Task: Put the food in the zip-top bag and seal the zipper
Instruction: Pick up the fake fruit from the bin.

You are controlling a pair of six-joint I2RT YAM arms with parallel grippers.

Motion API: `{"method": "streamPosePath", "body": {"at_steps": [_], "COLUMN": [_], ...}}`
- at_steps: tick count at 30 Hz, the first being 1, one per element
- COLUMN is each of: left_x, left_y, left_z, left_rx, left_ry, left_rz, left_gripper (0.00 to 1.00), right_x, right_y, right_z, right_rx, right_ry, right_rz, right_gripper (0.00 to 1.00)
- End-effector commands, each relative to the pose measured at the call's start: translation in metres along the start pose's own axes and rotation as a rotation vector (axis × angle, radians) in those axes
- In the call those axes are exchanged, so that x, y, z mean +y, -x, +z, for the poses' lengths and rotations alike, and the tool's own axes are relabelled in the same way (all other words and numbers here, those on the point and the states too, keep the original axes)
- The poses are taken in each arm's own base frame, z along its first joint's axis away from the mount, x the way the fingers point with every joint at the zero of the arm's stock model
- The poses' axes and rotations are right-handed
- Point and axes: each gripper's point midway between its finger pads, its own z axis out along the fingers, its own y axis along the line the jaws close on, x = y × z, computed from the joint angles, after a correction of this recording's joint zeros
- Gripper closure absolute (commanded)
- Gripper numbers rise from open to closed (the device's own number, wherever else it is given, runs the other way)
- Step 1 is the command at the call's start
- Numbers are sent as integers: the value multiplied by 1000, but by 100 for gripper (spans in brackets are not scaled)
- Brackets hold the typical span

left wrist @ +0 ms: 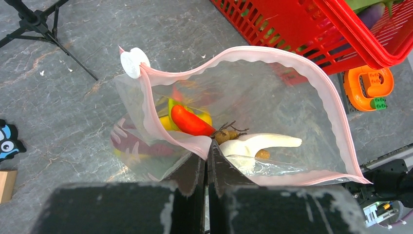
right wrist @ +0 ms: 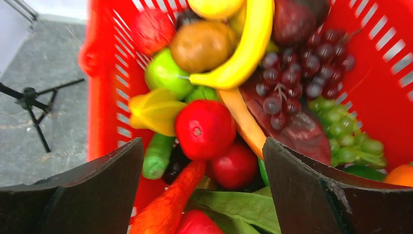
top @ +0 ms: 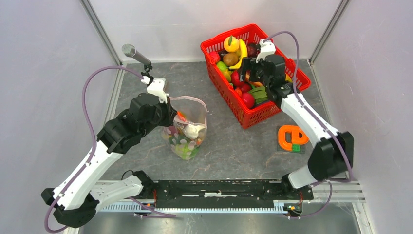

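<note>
Left gripper (left wrist: 207, 163) clamped on bag (left wrist: 297, 112) near rim; bag upright, mouth gaping up, bare table (top: 234, 153) around. Right gripper (right wrist: 202, 146) spread wide over basket (right wrist: 100, 92) fruit (right wrist: 204, 127).

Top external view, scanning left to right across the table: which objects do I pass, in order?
microphone → zip-top bag → red basket

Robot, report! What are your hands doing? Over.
Left gripper shut on bag rim. Right gripper open over basket, holding nothing. Bag open, some food inside, zipper unsealed.
</note>
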Motion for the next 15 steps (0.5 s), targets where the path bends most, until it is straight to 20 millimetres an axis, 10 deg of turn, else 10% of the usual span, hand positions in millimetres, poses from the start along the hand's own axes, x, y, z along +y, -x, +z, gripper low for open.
{"method": "streamPosePath", "body": {"at_steps": [1,15], "left_x": [-7,-11], "left_y": [18,15], "left_z": [-5,-2], "left_rx": [-84,-74], "left_ry": [-50,-74], "left_rz": [15,3], "left_gripper": [98,98], "right_x": [5,-1], "right_y": [-19,-55], "right_z": [26,65], "right_rx": [78,172], "right_ry": [87,84], "right_rz": [95,101], "right_gripper": [5,6]}}
